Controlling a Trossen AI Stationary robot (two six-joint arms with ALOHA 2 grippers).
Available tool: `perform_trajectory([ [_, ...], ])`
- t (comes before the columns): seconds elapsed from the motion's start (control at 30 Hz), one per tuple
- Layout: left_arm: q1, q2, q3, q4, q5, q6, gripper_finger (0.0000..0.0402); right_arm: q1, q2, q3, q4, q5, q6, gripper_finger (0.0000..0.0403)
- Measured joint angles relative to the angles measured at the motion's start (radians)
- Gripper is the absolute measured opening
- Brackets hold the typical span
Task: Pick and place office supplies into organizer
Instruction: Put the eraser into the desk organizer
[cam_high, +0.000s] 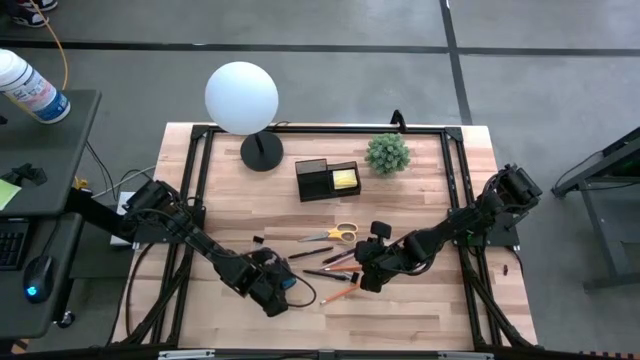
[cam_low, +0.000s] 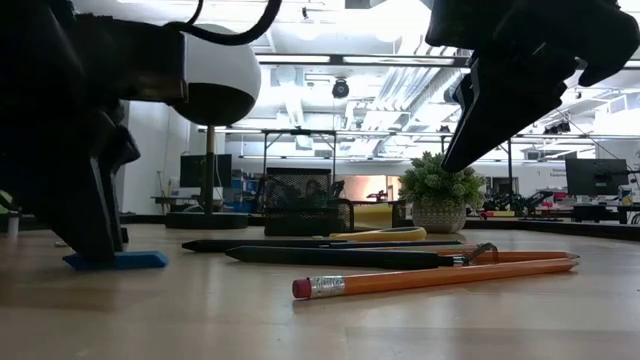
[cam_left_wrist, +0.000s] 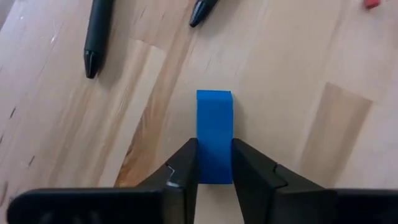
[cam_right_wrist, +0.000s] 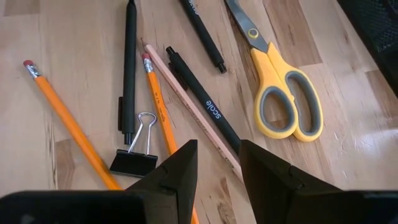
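Note:
A small blue eraser (cam_left_wrist: 214, 124) lies flat on the wooden table near its front edge. My left gripper (cam_left_wrist: 214, 163) is closed on its two sides; in the low view it stands at the left (cam_low: 92, 210) over the eraser (cam_low: 135, 260). My right gripper (cam_right_wrist: 217, 158) hangs open above a cluster of pencils and pens (cam_right_wrist: 155, 99), a black binder clip (cam_right_wrist: 135, 155) and yellow-handled scissors (cam_right_wrist: 283, 93), touching none of them. The black organizer (cam_high: 320, 182) stands at the table's middle back, with a yellow sticky-note pad (cam_high: 346, 179) in one compartment. My left gripper pinches the eraser's two long sides (cam_left_wrist: 214, 168) between its two fingers (cam_left_wrist: 183, 165), near the end closest to the wrist. The fingers slant down from above. The eraser's underside rests on the table (cam_low: 140, 264).
A white globe lamp (cam_high: 242, 97) on a black base stands at the back left and a small green potted plant (cam_high: 387, 153) at the back right. Black frame rails (cam_high: 200, 180) run along the table's sides. Bare wood (cam_high: 420, 310) lies toward the front right.

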Motion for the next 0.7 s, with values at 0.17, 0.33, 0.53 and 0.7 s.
perform_trajectory([
  [0.17,-0.001,0.0,0.058,-0.084,-0.043,0.008,0.0068,0.0,0.0,0.0,0.0,0.003,0.0,0.0119],
  [0.33,-0.001,-0.002,0.092,-0.114,-0.056,0.026,0.0067,0.0,0.0,0.0,0.0,0.003,0.0,0.0119],
  [0.53,0.0,-0.004,0.145,-0.226,-0.137,0.028,0.0067,0.0,0.0,0.0,-0.001,0.001,0.0,0.0119],
  [0.7,0.034,-0.02,0.181,-0.29,-0.183,0.111,0.0067,0.0,0.0,-0.001,-0.001,-0.002,0.002,0.0119],
])
